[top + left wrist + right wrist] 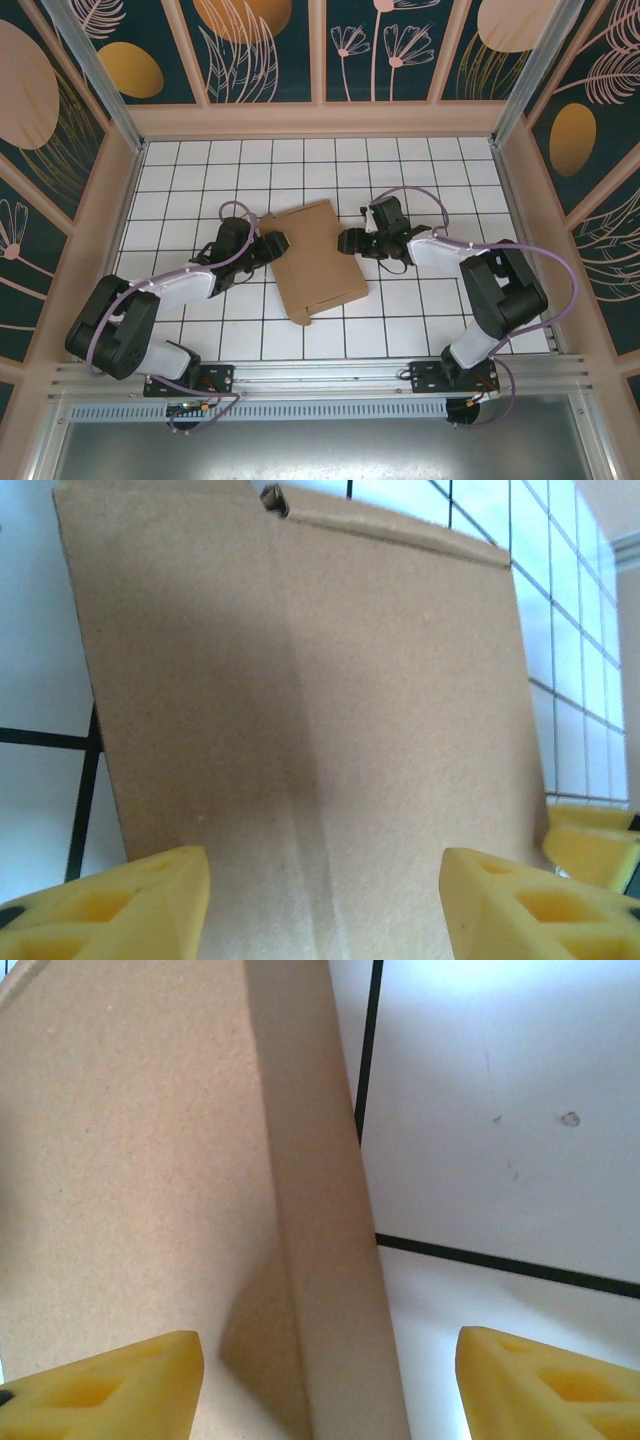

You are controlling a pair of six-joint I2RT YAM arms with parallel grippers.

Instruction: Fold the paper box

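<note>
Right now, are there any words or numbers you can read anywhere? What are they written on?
There are none to read.
The paper box is plain brown cardboard with no print.
The wall panels carry only painted flowers and leaves, no letters.
The tiled table has only black grid lines.
If the arm bases carry any labels, they are too small to read.

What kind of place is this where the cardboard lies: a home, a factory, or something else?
Probably a robot test cell in a lab, not a home. A left arm and a right arm are bolted to an aluminium rail, on a white gridded table enclosed by printed leaf panels.
</note>
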